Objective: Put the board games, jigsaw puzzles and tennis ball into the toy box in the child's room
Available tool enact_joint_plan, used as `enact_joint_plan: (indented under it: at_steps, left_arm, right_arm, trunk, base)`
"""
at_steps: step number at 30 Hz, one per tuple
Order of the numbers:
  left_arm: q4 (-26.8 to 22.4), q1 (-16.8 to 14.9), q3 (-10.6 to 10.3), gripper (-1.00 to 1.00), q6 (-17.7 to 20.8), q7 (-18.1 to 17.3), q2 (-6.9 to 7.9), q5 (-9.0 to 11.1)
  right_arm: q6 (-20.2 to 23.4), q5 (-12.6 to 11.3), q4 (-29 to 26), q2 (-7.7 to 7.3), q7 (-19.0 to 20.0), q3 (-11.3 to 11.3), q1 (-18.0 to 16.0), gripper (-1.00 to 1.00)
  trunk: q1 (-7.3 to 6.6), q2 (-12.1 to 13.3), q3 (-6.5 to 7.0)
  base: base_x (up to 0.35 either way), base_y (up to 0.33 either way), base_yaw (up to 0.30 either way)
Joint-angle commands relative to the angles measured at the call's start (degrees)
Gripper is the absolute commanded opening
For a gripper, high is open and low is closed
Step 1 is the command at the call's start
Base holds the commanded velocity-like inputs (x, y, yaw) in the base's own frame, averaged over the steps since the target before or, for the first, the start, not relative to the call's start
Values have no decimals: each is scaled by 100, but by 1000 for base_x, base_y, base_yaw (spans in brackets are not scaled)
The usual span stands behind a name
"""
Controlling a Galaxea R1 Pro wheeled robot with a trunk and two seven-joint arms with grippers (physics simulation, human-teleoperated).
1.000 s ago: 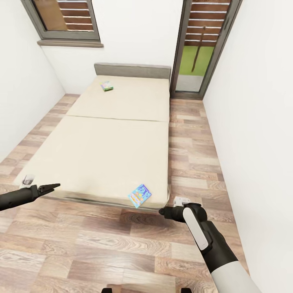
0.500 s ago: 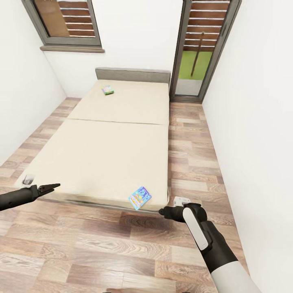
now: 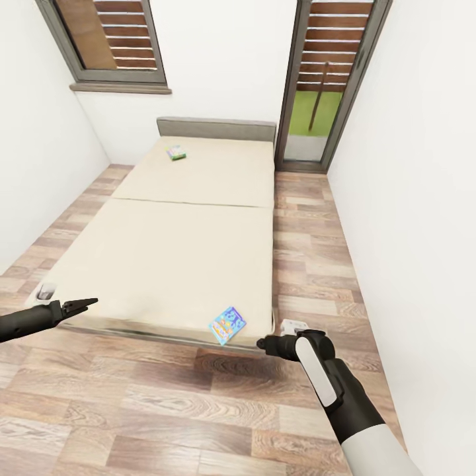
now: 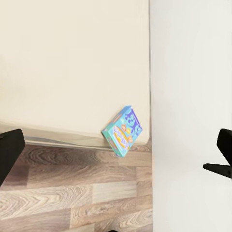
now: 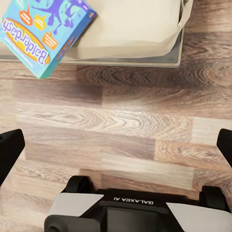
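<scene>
Head view: the blue game box (image 3: 227, 324) sits at the bed's (image 3: 165, 251) near edge, at eleven o'clock from the right claw (image 3: 262, 343); both claws look wide, next grab it

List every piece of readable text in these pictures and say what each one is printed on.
"Balderdash": on the blue board game overhanging the near edge of the bed, read in the right wrist view.
"GALAXEA AI": on the robot's base, shown upside down in the right wrist view.
Print on the green-edged board game near the headboard: too small to read.
The smaller print on the blue box is too blurred to read.
</scene>
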Motion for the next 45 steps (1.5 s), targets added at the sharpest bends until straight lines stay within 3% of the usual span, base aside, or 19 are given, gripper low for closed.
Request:
enact_joint_plan:
  at_steps: [1, 45]
  left_arm:
    - [0, -3, 4, 100, 59, -18, 0, 4]
    - [0, -3, 2, 100, 51, -15, 5, 6]
  right_arm:
    - [12, -57, -5, 0, -60, 5, -3, 100]
    - [-253, -42, -2, 3, -93, 12, -3, 100]
  trunk:
    - [1, -4, 5]
    - [1, -4, 420]
  base:
    - [0, 0, 0]
    - [0, 0, 24]
